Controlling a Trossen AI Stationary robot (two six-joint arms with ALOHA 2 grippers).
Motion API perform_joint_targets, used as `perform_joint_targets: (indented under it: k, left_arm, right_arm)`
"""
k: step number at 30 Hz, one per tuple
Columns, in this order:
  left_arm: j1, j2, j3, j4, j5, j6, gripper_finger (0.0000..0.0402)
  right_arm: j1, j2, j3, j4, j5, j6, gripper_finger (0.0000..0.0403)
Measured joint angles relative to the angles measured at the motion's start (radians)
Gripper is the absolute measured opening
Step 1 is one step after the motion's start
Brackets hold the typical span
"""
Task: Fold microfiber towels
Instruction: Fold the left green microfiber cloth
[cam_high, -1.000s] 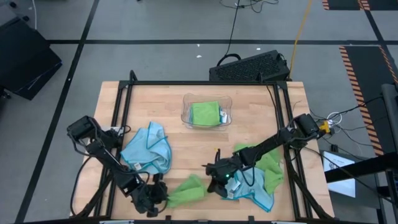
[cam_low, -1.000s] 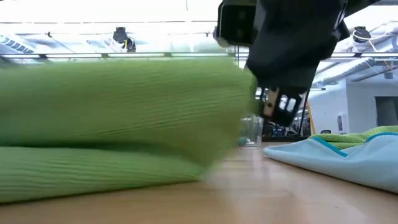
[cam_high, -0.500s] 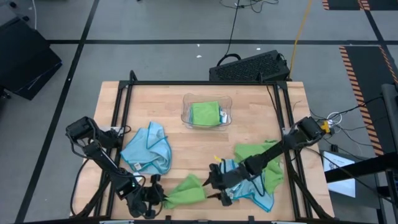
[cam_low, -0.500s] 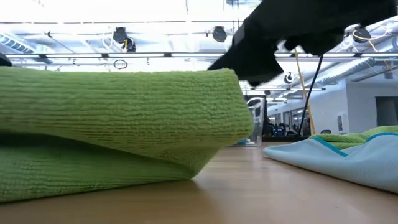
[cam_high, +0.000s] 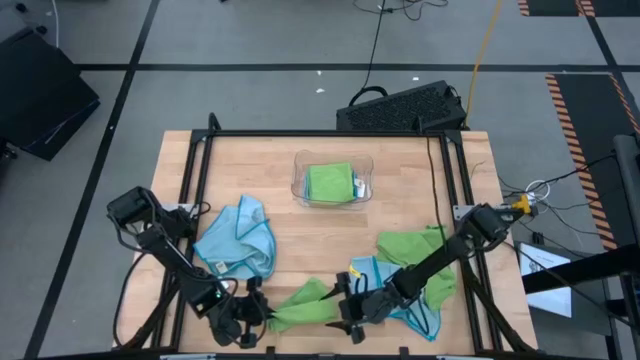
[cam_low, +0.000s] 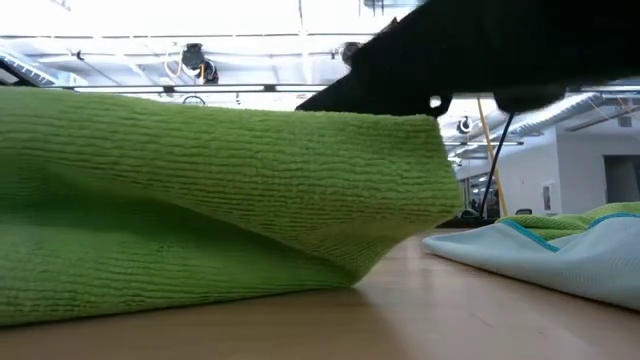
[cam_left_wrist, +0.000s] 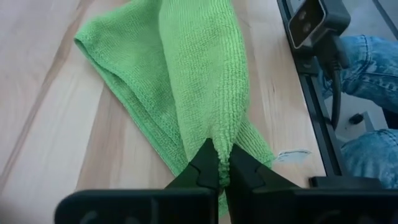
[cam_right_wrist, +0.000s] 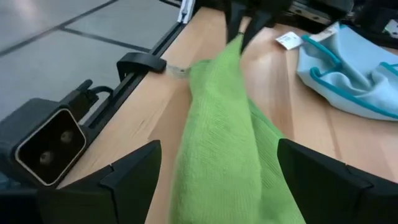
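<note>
Left gripper: in the high view you see it low at the front edge of the table, its fingers pressed tight on one end of the green towel.
Right gripper: a second ago it sat in nearly the same spot by the towel pile. Now you see it down at the green towel's other end, fingers wide apart around it.
Towel shape: it was a small bunch. Now it lies longer between your two grippers.
Low view: the green towel fills more of the picture than before, and a dark arm hangs right over it.
Left wrist view: the fingers pinch a towel corner, and the rest lies on the wood.
Right wrist view: the towel runs between the spread fingers.
What it means: I think you are getting ready to pull it flat. No fold is made yet.
</note>
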Motion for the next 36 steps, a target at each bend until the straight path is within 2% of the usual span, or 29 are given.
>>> perform_joint_targets:
  k: [5, 8, 11, 18, 22, 25, 28, 33, 36]
  left_arm:
    - [0.008, 0.0, 0.0, 0.0, 0.0, 0.002, 0.0016]
    - [0.008, 0.0, 0.0, -0.002, 0.0, 0.006, 0.0008]
    - [0.008, 0.0, 0.0, -0.004, 0.0, 0.008, 0.0007]
    - [0.008, 0.0, 0.0, -0.018, -0.01, 0.009, 0.0011]
    - [0.008, 0.0, 0.0, -0.018, -0.03, 0.016, 0.0006]
    - [0.008, 0.0, 0.0, -0.018, -0.036, 0.016, 0.0015]
    - [0.008, 0.0, 0.0, -0.018, -0.036, 0.015, 0.0019]
    - [0.008, 0.0, 0.0, -0.034, -0.037, 0.038, 0.0007]
    - [0.017, 0.0, 0.0, -0.062, -0.028, 0.131, 0.0009]
  right_arm:
    - [0.004, 0.032, 0.045, 0.003, 0.004, -0.025, 0.0315]
    - [0.014, 0.035, 0.063, -0.087, 0.034, -0.056, 0.0315]
    - [0.03, 0.033, 0.067, -0.18, 0.081, -0.076, 0.0315]
    - [0.067, 0.029, 0.068, -0.214, 0.211, -0.17, 0.0314]
    - [0.059, 0.03, 0.065, -0.208, 0.202, -0.197, 0.03]
    - [0.041, 0.03, 0.065, -0.211, 0.138, -0.188, 0.0265]
    - [0.014, 0.03, 0.065, -0.21, 0.067, -0.129, 0.0213]
    - [-0.012, 0.028, 0.065, -0.208, -0.039, -0.025, 0.01]
    - [-0.014, 0.007, 0.064, -0.211, -0.105, 0.033, 0.0031]
